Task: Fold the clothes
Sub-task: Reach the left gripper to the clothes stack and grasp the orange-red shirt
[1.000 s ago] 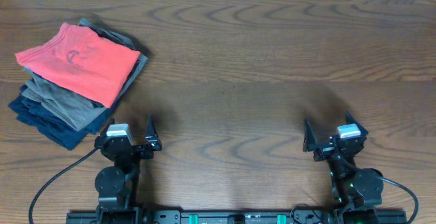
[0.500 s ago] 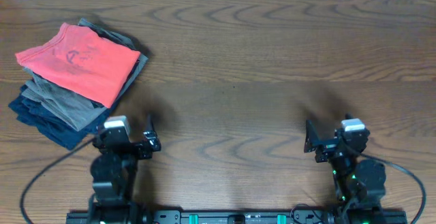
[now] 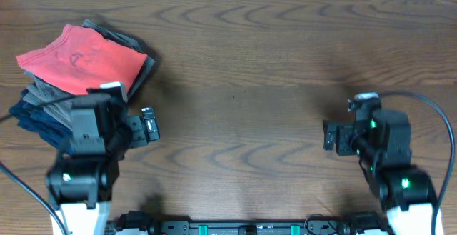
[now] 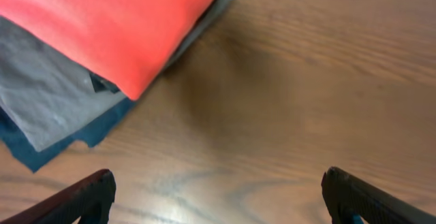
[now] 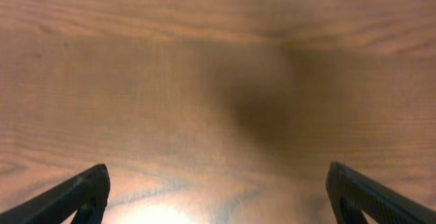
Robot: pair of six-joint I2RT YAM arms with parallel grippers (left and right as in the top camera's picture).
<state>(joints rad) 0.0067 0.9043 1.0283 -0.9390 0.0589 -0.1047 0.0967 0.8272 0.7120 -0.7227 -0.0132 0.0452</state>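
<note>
The coral-red T-shirt (image 3: 78, 62) lies folded on top of a pile of grey and navy garments (image 3: 43, 110) at the table's left; faint print shows on its top. In the left wrist view the T-shirt (image 4: 116, 20) fills the upper left corner. My left gripper (image 3: 143, 124) is open and empty, raised just to the right of the pile's near corner; its fingertips (image 4: 218, 193) frame bare wood. My right gripper (image 3: 334, 135) is open and empty over bare table at the right, with only wood between its fingers (image 5: 218, 193).
The wooden table (image 3: 243, 63) stretches between the arms. The grey and navy layers (image 4: 48, 115) stick out under the red shirt. Cables run from both arm bases at the front edge.
The left gripper has risen from its low rest pose. The left gripper has moved up and toward the pile; the right gripper has stayed at about the same height and place. Both grippers stayed open.
</note>
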